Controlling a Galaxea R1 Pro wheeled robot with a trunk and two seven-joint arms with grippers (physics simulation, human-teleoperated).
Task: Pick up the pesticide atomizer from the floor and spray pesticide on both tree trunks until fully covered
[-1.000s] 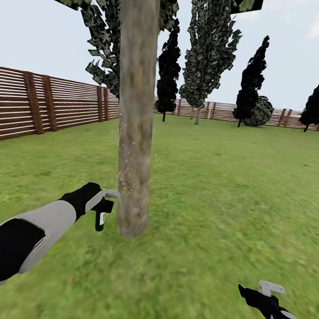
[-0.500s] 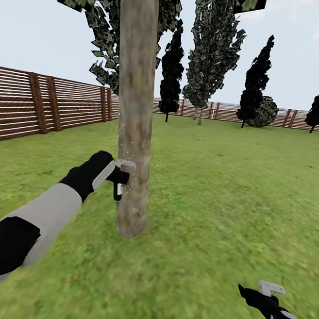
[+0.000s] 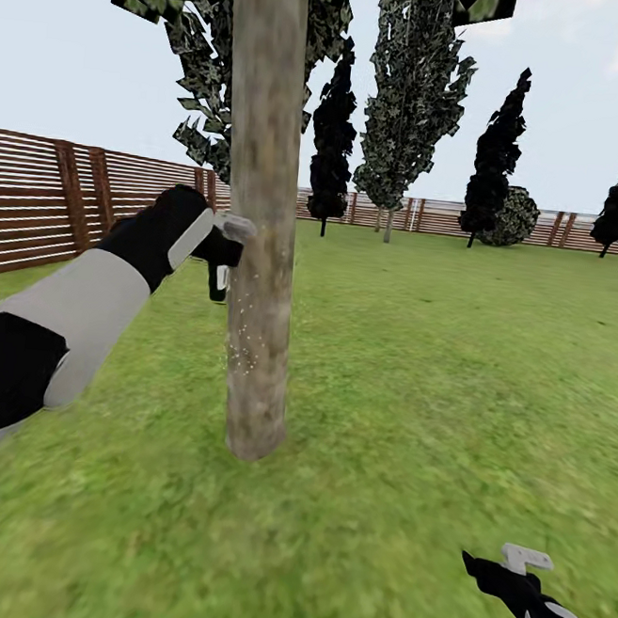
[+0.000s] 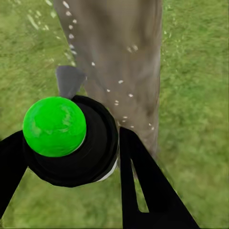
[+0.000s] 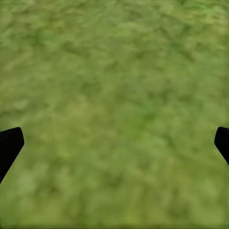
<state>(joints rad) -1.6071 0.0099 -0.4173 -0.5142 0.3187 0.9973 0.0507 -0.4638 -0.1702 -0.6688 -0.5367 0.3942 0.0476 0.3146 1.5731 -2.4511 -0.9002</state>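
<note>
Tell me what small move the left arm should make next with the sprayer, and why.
Probably ease the left gripper a little higher along the tree trunk, nozzle kept toward the bark. It is shut on the pesticide atomizer right beside the trunk, and the pale spray specks sit below it, while the bark above shows none.

wooden fence [image 3: 91, 212], round bush [image 3: 510, 216], cloudy sky [image 3: 576, 89]

The thick tree trunk [image 3: 258, 247] stood right in front of the left hand [image 3: 223, 244], blocking any way forward. Open grass [image 3: 435, 378] lay to both sides of it. Around the right hand [image 3: 522, 568], wide apart, there was only bare lawn.
</note>
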